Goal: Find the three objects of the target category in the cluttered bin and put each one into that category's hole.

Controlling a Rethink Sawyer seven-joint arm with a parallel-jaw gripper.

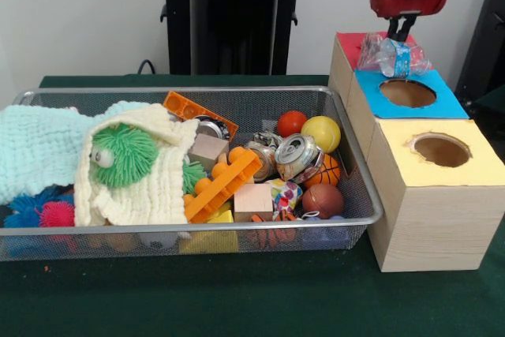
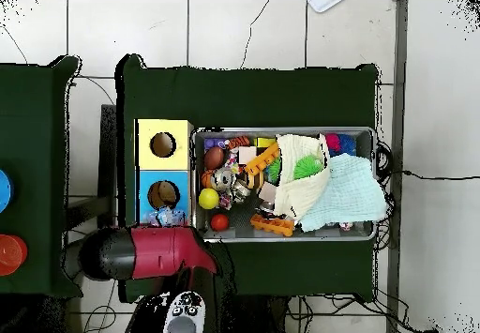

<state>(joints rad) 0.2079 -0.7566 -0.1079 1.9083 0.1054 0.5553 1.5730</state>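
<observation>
The wire mesh bin [image 1: 197, 228] holds a heap of toys. A silver drink can [image 1: 298, 155] lies on its side at the bin's right middle, and a second silver can top [image 1: 211, 126] shows behind a wooden block. My gripper [image 1: 402, 35] hangs over the row of boxes, at the line between the red top [image 1: 349, 40] and the blue top [image 1: 371, 84]. It is shut on a crumpled clear plastic bottle with a blue label [image 1: 392, 58], just behind the blue box's hole [image 1: 407, 93]. In the overhead view the red arm [image 2: 159, 252] hides the gripper; the bottle [image 2: 169, 217] shows beside it.
The yellow-topped box [image 1: 473, 165] with its hole [image 1: 441, 150] stands nearest the camera. In the bin lie a mint cloth [image 1: 39, 147], a cream cloth [image 1: 150, 187] under a green spiky ball [image 1: 125, 155], orange plastic pieces [image 1: 225, 183], wooden blocks and small balls. The bin [image 2: 281, 130] also shows overhead.
</observation>
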